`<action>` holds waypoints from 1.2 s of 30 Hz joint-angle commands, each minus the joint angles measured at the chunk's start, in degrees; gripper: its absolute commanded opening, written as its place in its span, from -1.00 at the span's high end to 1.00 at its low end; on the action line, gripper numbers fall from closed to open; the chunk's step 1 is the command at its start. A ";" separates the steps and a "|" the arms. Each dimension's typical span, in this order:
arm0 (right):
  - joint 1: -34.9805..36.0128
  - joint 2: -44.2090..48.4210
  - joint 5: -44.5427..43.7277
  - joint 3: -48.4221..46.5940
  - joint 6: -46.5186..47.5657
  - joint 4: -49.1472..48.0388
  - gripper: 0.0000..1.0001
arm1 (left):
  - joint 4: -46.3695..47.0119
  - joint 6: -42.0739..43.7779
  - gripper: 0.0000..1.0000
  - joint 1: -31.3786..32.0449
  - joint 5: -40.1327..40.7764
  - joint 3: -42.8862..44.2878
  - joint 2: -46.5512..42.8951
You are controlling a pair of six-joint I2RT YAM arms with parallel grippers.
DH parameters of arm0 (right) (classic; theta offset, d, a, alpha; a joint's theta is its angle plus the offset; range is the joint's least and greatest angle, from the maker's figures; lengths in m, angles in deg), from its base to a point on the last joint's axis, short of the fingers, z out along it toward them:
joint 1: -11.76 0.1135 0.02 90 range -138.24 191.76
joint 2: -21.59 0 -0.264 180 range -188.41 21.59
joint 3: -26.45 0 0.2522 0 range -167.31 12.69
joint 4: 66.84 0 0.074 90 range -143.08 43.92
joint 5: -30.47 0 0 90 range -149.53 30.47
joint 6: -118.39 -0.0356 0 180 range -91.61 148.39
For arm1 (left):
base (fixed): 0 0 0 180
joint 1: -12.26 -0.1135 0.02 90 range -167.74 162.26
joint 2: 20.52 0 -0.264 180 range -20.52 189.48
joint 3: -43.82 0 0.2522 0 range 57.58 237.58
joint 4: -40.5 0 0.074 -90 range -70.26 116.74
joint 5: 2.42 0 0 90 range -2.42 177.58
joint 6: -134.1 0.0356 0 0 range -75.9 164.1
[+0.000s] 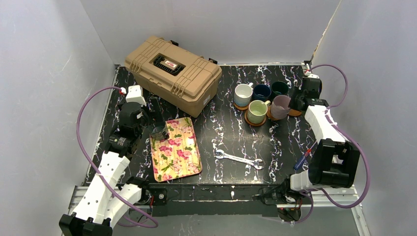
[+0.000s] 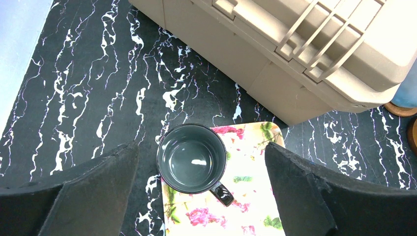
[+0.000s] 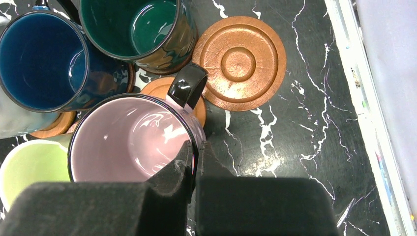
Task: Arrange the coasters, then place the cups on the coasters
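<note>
Five cups cluster at the back right: white (image 1: 243, 94), navy (image 1: 261, 91), dark green (image 1: 280, 88), yellow-green (image 1: 257, 111) and mauve-pink (image 1: 281, 106). My right gripper (image 3: 195, 147) is shut on the mauve-pink cup's (image 3: 128, 140) rim, one finger inside and one outside. A large rimmed coaster (image 3: 239, 63) lies bare beside it, and a small flat coaster (image 3: 160, 88) shows under the cup's handle. Whether that cup is resting or lifted is unclear. A dark teal cup (image 2: 192, 158) stands on the corner of the floral tray (image 2: 246, 196). My left gripper (image 2: 201, 189) is open around it, with both fingers apart from it.
A tan toolbox (image 1: 172, 73) sits at the back left, close behind the tray (image 1: 179, 157). A silver wrench (image 1: 239, 159) lies on the black marbled table in front of the cups. Grey walls enclose the left, back and right sides.
</note>
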 commanded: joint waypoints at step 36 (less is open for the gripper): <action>-0.35 -7.39 2.94 0.83 3.94 -13.93 0.97 | 0.31 0.75 -0.96 0.25 -0.06 0.13 0.96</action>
